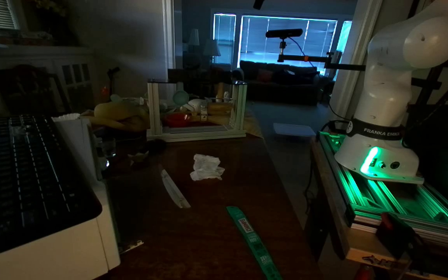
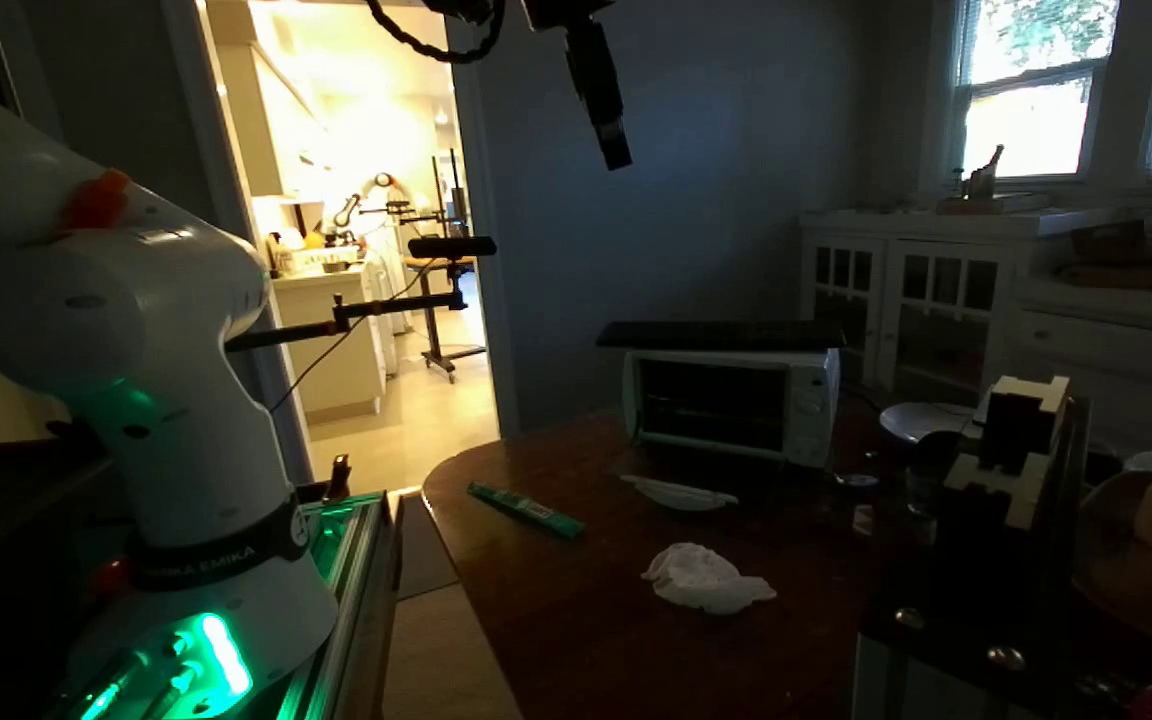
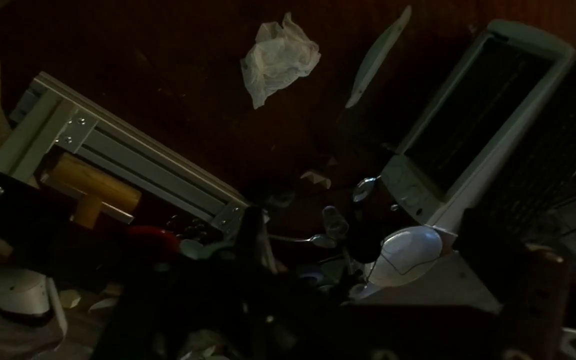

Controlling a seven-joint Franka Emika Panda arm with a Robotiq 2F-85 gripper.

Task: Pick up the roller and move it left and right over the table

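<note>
The table has a dark brown wooden top; it shows in both exterior views and the wrist view. A wooden cylinder with a short handle, possibly the roller, lies inside the metal frame in the wrist view. I cannot tell for sure that it is the roller. My gripper hangs high above the table in an exterior view, fingers pointing down. In the wrist view my gripper shows two dark fingers wide apart with nothing held between them. It is well away from the wooden cylinder.
A metal frame stands on the table with a red bowl in it. A white toaster oven carries a black panel. A crumpled tissue, a white curved strip, a green packet and a plate are around.
</note>
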